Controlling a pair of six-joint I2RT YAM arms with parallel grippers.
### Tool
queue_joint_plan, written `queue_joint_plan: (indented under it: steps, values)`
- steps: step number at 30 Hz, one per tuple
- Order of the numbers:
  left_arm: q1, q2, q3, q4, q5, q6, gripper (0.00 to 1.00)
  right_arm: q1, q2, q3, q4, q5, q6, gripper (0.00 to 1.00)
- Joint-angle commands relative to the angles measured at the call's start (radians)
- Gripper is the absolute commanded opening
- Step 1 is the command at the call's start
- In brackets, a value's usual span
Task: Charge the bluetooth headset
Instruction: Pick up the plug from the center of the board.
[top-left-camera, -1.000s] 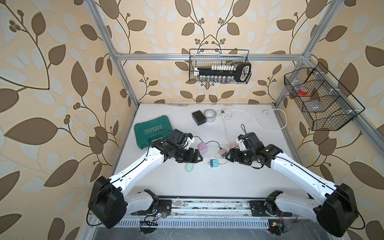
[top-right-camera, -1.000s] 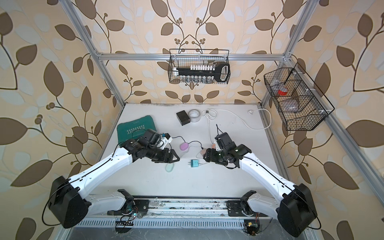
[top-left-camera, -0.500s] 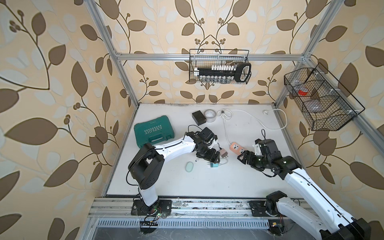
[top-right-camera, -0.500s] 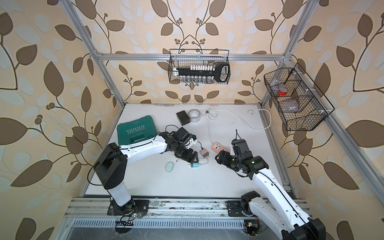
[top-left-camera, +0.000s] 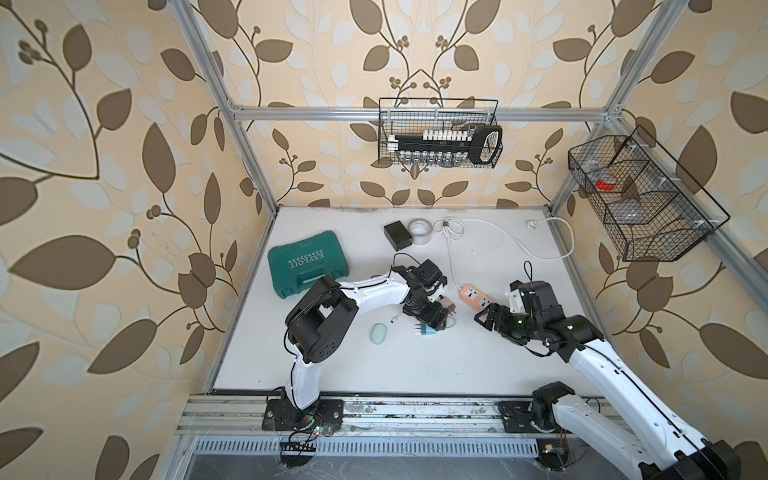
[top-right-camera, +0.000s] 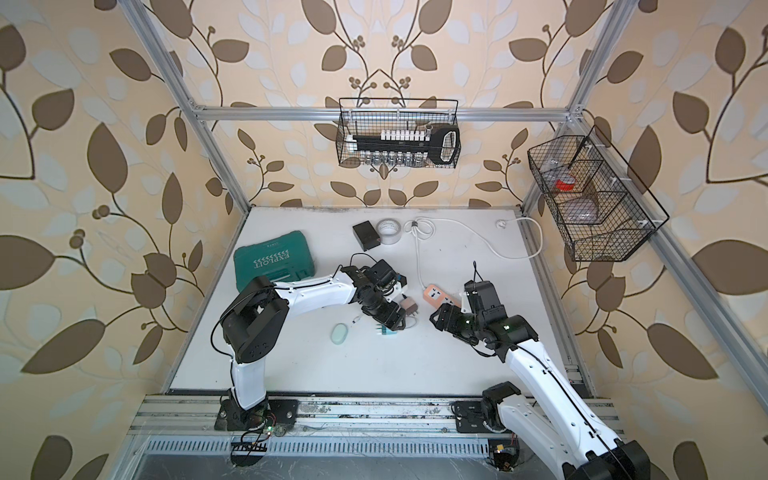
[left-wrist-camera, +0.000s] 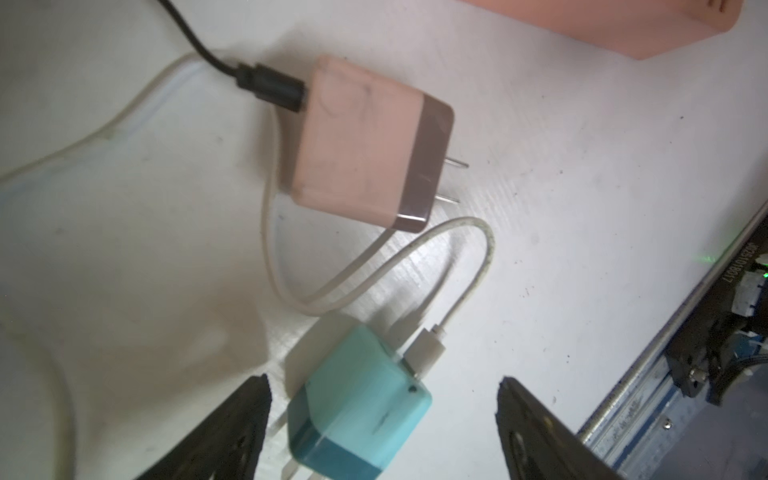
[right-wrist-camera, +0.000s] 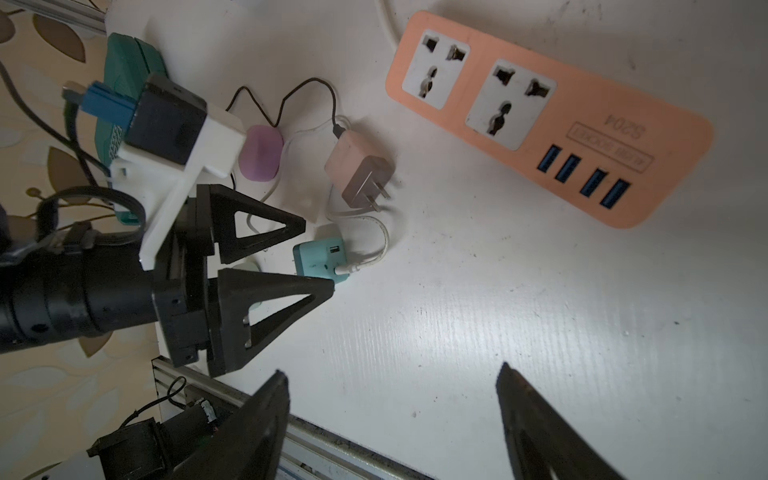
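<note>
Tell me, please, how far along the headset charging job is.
Done: the white cable is plugged into the teal charger. In hand: the left gripper straddles that charger, jaws open, not gripping yet; the right gripper hangs empty, jaws open. Left: plugging the charger into the orange power strip, whose sockets are both empty.

The left arm (top-left-camera: 374, 293) and right arm (top-left-camera: 598, 365) share glossy white link shells and bulky black joint housings, with thin black cables looped alongside. The left pincer (right-wrist-camera: 319, 255) has black triangular fingers (right-wrist-camera: 270, 286) with cut-out centres. A white bracket (right-wrist-camera: 216, 141) carries its black wrist camera (right-wrist-camera: 166, 120), apparently with a blue plug.
</note>
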Motion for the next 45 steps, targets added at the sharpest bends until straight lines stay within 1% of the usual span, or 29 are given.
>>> queue_joint_plan:
  steps: [1, 6, 10, 14, 22, 25, 30, 33, 35, 36, 38, 39, 42, 45]
  values:
    - [-0.024, -0.022, -0.03, -0.004, -0.033, 0.015, 0.85, -0.005, -0.017, -0.017, 0.007, -0.014, 0.009, 0.8]
    - [-0.044, -0.056, -0.088, -0.006, -0.067, -0.003, 0.81, -0.007, -0.01, -0.022, 0.018, -0.017, 0.01, 0.79]
    - [-0.087, -0.064, -0.092, -0.026, -0.146, -0.011, 0.8, -0.007, -0.002, -0.021, 0.025, -0.019, 0.014, 0.79]
    - [-0.116, -0.061, -0.1, -0.026, -0.224, -0.026, 0.74, -0.007, -0.003, -0.021, 0.027, -0.017, 0.018, 0.79]
    - [-0.145, -0.094, -0.14, -0.015, -0.314, -0.037, 0.62, -0.007, -0.002, -0.029, 0.032, -0.014, 0.023, 0.79]
    - [-0.152, -0.104, -0.15, -0.001, -0.316, -0.044, 0.54, -0.007, 0.002, -0.031, 0.042, -0.017, 0.026, 0.79]
    - [-0.157, -0.133, -0.185, 0.051, -0.311, -0.052, 0.43, -0.007, 0.019, -0.025, 0.047, -0.025, 0.021, 0.79]
    - [-0.158, -0.142, -0.196, 0.076, -0.287, -0.044, 0.42, -0.007, 0.026, -0.026, 0.048, -0.031, 0.017, 0.79]
    - [-0.158, -0.142, -0.193, 0.082, -0.27, -0.036, 0.39, -0.007, 0.028, -0.026, 0.048, -0.032, 0.017, 0.79]
    - [-0.158, -0.141, -0.192, 0.085, -0.269, -0.037, 0.4, -0.007, 0.028, -0.026, 0.048, -0.032, 0.017, 0.79]
    - [-0.157, -0.133, -0.184, 0.076, -0.272, -0.033, 0.49, -0.006, 0.028, -0.028, 0.049, -0.032, 0.017, 0.79]
    - [-0.157, -0.128, -0.176, 0.066, -0.279, -0.034, 0.54, -0.007, 0.026, -0.029, 0.048, -0.032, 0.017, 0.79]
    - [-0.158, -0.117, -0.163, 0.051, -0.3, -0.029, 0.67, -0.006, 0.027, -0.03, 0.049, -0.033, 0.016, 0.79]
    - [-0.158, -0.118, -0.158, 0.055, -0.309, -0.019, 0.72, -0.007, 0.03, -0.031, 0.051, -0.036, 0.015, 0.79]
